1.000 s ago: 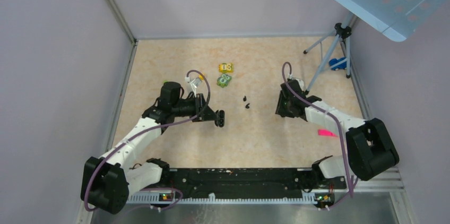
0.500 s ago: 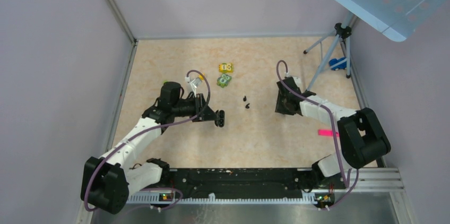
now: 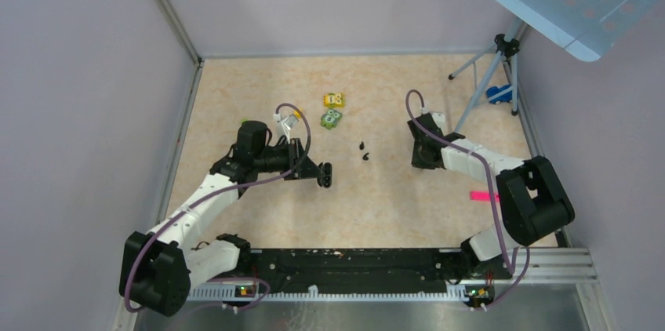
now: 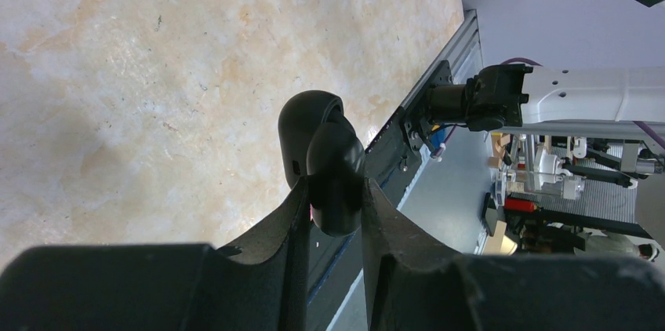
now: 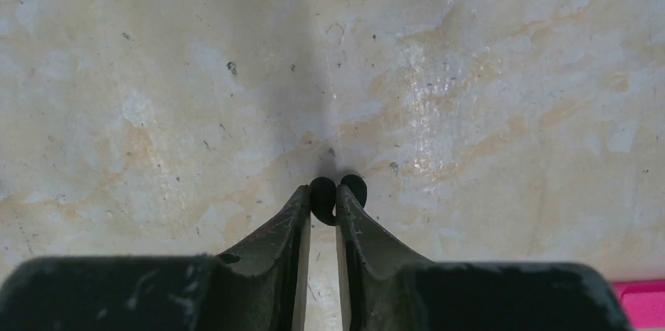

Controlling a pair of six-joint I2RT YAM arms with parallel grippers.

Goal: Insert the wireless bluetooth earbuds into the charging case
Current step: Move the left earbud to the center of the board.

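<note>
Left gripper (image 4: 335, 198) clamped on open charging case (image 4: 302, 131), held off table. Earbuds (image 3: 366, 157) on table between arms, beyond right gripper (image 5: 323, 201) toward centre. Right jaws a narrow slit; grip unclear.

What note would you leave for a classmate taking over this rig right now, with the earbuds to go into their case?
Left end effector: shut on the case, to the left of the earbuds.
Right end effector: fingers nearly together, pointing down at bare table, to the right of the earbuds; whether it grips anything cannot be told.
Earbuds: both lie loose and close together on the table between the two arms.
Done: case is gripped.
Left: pick up each earbud and seat it in the case.
</note>
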